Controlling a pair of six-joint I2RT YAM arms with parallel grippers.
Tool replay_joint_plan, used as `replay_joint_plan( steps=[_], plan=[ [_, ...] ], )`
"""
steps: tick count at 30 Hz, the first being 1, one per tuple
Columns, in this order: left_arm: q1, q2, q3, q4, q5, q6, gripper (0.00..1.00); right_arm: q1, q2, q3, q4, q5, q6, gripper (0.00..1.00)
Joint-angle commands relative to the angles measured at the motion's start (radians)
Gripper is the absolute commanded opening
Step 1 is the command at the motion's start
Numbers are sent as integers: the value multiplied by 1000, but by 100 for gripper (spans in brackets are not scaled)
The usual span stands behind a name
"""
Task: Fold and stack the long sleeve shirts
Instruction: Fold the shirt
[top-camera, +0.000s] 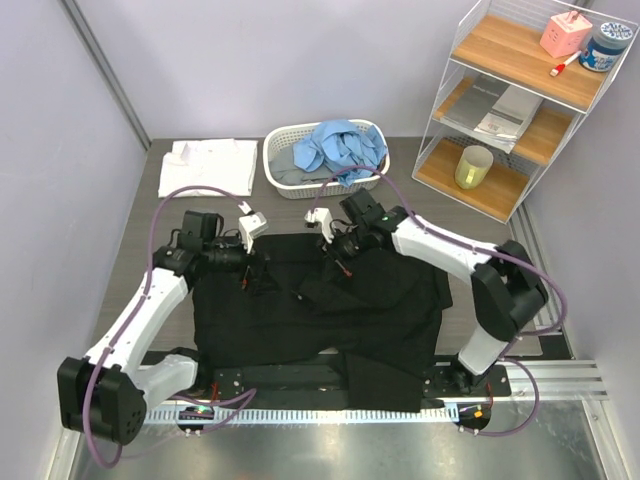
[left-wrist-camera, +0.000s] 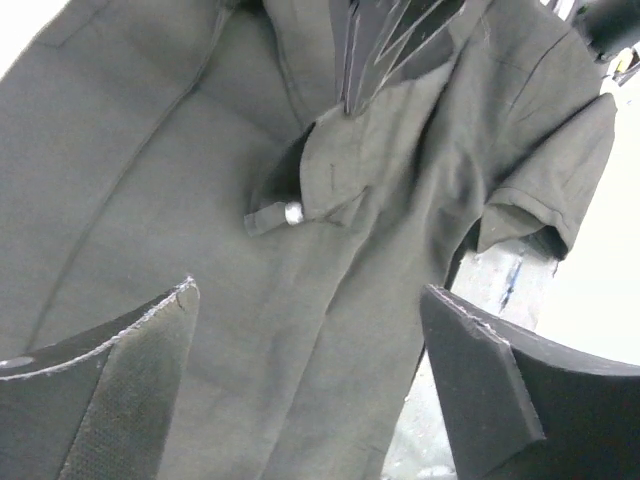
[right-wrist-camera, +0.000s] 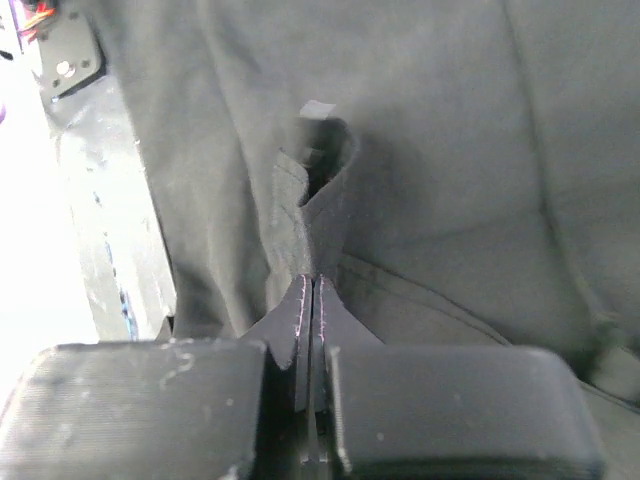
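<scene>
The black shirt (top-camera: 320, 310) lies spread on the table (top-camera: 470, 215) beneath both tools. The right tool (right-wrist-camera: 310, 350) pinches a fold of it, perhaps the collar; the left tool (left-wrist-camera: 310, 310) gapes wide, holding nothing. Folding is only beginning: next, the left must grip too.

Both arms are raised, forearms turned inward toward each other.
Left gripper (left-wrist-camera: 310, 292) hangs with its fingers spread wide; right gripper (right-wrist-camera: 312, 285) has its fingers pressed together, pinching a fold of the black shirt (right-wrist-camera: 450, 150).
</scene>
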Motion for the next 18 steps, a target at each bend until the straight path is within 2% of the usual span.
replay_joint_plan(
  steps=[1,5,18],
  plan=[
    [-32,-75,13,119,44,-2,100,43,-194,19,-63,-18,-172,1],
    [-87,-95,39,220,21,51,100,66,-275,0,-80,11,-238,1],
    [-305,-27,56,262,27,96,100,74,-341,42,-146,60,-272,1]
  ],
)
